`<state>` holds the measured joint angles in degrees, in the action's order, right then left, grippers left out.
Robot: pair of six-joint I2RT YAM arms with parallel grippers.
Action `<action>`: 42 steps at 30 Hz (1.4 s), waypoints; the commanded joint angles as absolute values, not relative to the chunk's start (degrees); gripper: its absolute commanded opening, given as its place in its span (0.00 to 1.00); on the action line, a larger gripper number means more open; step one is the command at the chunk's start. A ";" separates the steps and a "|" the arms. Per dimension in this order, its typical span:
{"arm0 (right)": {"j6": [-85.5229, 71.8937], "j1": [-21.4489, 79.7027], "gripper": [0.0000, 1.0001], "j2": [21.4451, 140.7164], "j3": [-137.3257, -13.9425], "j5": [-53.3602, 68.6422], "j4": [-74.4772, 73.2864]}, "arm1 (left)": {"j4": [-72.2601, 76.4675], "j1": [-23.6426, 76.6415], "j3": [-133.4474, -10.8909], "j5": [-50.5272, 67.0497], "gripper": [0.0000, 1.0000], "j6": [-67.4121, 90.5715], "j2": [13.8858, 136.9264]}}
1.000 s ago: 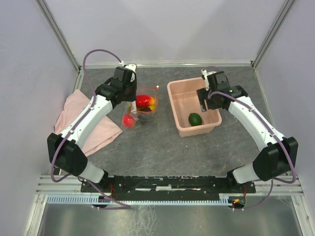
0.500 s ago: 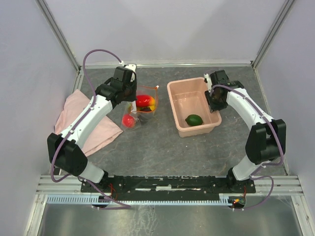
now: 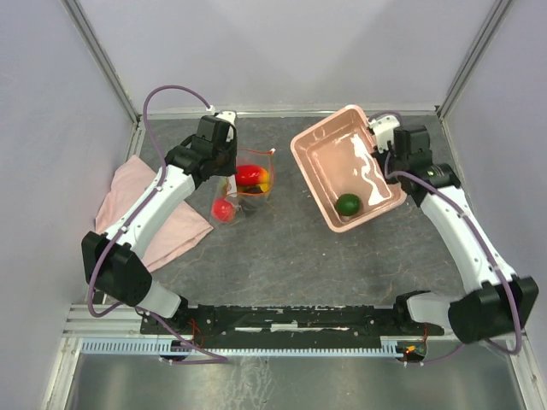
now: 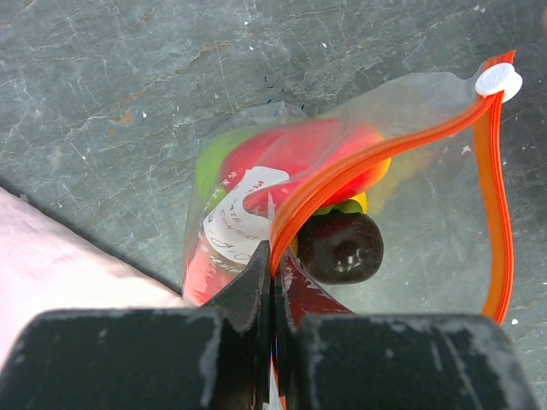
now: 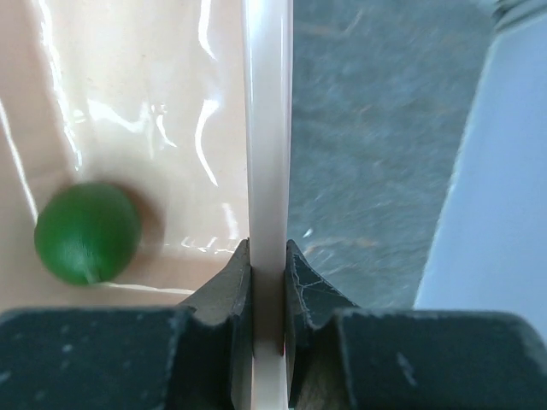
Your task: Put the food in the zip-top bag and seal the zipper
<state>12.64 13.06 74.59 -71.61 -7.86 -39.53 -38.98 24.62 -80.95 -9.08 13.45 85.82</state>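
Observation:
The zip-top bag [image 3: 253,183] [image 4: 402,128] stands open left of centre with red [image 4: 299,149], yellow and dark purple [image 4: 340,248] food inside. My left gripper [image 3: 229,167] [image 4: 275,265] is shut on the bag's mouth edge at the orange zipper [image 4: 376,158], whose white end piece [image 4: 498,79] sits at the far end. A red piece [image 3: 223,210] shows at the bag's near-left side. One green fruit [image 3: 348,204] [image 5: 87,232] lies in the pink bin [image 3: 311,181]. My right gripper [image 3: 382,145] [image 5: 267,256] is shut on the bin's right rim [image 5: 267,128], and the bin is raised and tilted.
A pink cloth [image 3: 145,209] lies at the left, partly under the left arm. Grey enclosure walls with metal posts ring the dark stone-patterned table [image 3: 282,256]. The tilted bin reaches almost to the back wall.
My right gripper has closed on the bin's right rim and lifted it, turning and tilting the bin. The green fruit rolled inside it. The left arm and bag have not moved.

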 commanded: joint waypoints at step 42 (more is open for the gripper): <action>-4.40 12.96 0.60 74.92 -73.39 -10.38 -58.11 | -37.23 24.17 -80.64 -10.49 0.03 14.32 81.86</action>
<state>-5.80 12.97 75.64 -66.74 -9.61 -55.33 -39.09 24.45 -80.27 -9.41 13.47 83.72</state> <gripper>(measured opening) 0.579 0.043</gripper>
